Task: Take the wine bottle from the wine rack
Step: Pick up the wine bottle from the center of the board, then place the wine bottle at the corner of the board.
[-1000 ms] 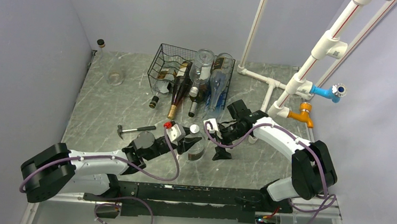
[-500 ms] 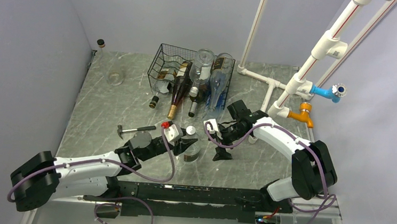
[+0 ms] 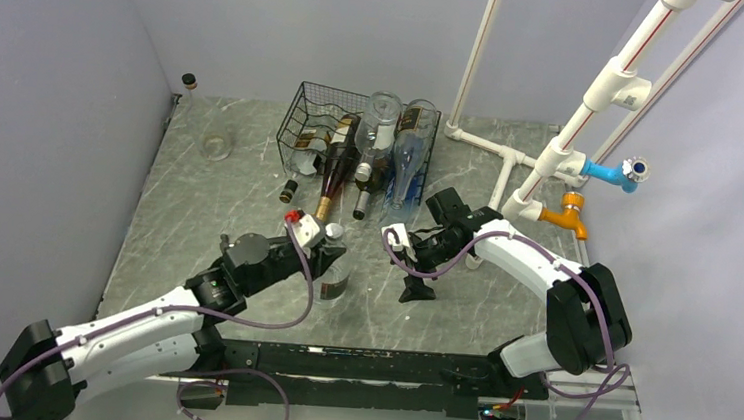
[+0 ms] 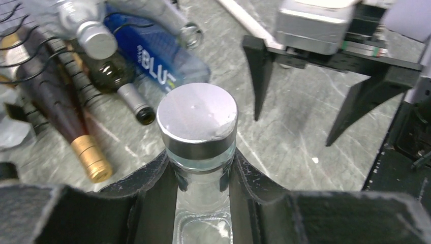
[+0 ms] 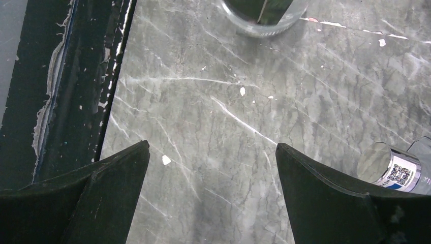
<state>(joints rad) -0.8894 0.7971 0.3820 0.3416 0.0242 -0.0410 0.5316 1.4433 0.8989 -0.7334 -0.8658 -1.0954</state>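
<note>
Left wrist view showed the left claw (image 4: 202,163) clamped on the smooth neck of the clear silver-capped bottle (image 4: 197,113), upright over the desk (image 4: 284,168) with the wine rack (image 3: 306,105) well beyond the claw, so the glass might slip, or topple on release toward the wide-open, empty right claw (image 5: 212,147) just ahead.

Grey, white-veined counter (image 3: 189,186); black wire wine rack (image 3: 305,115).
Silver-capped clear bottle (image 4: 202,189); gold-foiled maroon bottle (image 4: 68,127); blue-labelled bottle (image 4: 152,66).
</note>
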